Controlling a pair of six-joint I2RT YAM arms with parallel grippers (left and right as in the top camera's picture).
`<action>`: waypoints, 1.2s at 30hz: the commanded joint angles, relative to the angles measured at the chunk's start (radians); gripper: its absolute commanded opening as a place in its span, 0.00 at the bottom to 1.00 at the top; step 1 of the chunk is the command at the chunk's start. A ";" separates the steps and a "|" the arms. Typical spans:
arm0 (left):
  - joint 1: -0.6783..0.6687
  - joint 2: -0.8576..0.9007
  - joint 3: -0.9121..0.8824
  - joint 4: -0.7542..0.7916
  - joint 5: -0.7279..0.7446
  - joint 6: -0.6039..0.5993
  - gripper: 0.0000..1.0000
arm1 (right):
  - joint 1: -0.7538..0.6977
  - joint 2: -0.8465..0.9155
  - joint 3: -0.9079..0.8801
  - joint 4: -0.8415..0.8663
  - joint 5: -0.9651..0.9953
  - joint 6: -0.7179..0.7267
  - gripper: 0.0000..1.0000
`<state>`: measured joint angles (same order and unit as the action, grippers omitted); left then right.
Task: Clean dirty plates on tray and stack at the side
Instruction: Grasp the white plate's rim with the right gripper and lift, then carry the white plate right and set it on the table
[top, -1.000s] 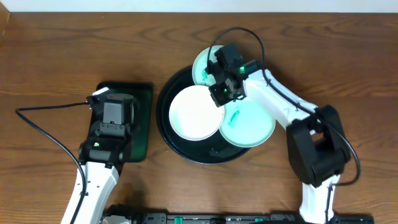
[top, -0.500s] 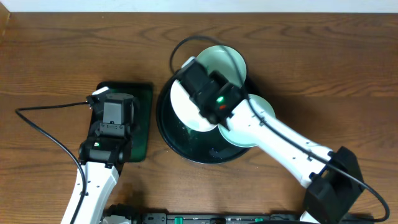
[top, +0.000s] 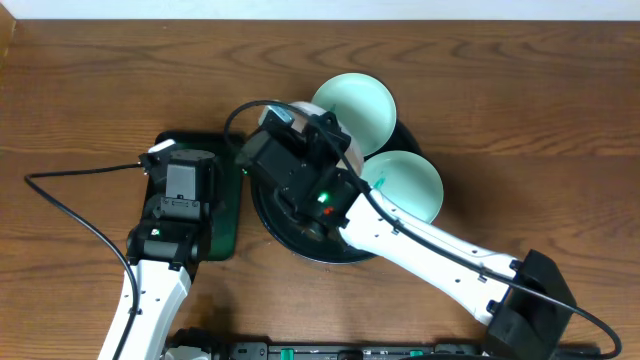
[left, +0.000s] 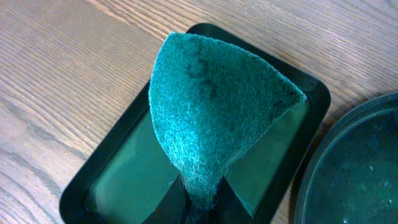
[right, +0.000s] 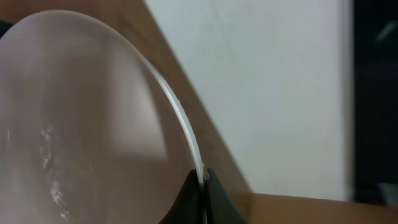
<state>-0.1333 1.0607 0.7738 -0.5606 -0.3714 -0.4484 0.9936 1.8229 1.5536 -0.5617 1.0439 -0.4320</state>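
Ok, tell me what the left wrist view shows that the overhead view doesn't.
Only the left wrist view: the green scouring pad pinched in the left gripper, over the rectangular tray and its green inside. Only the overhead: the right arm stretched across the round tray, and two plates at its far and right edges. Both: the rectangular tray, the round tray's rim, the wooden table.

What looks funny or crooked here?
One plate is tipped up on edge, pinched by its rim in the right pincer over the tray. The back plate and the right-hand plate stick out past the tray's rim instead of lying inside.
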 joint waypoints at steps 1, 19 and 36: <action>0.004 0.005 0.000 0.004 -0.006 -0.009 0.07 | 0.011 -0.020 0.005 0.026 0.115 -0.094 0.01; 0.004 0.005 0.000 0.004 -0.006 -0.009 0.07 | -0.305 -0.020 0.005 -0.083 -0.857 0.317 0.01; 0.004 0.006 0.000 0.004 -0.002 -0.010 0.08 | -1.152 0.084 0.003 -0.122 -1.463 0.655 0.01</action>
<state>-0.1333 1.0607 0.7738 -0.5602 -0.3710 -0.4484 -0.0853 1.8740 1.5536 -0.6868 -0.3637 0.1032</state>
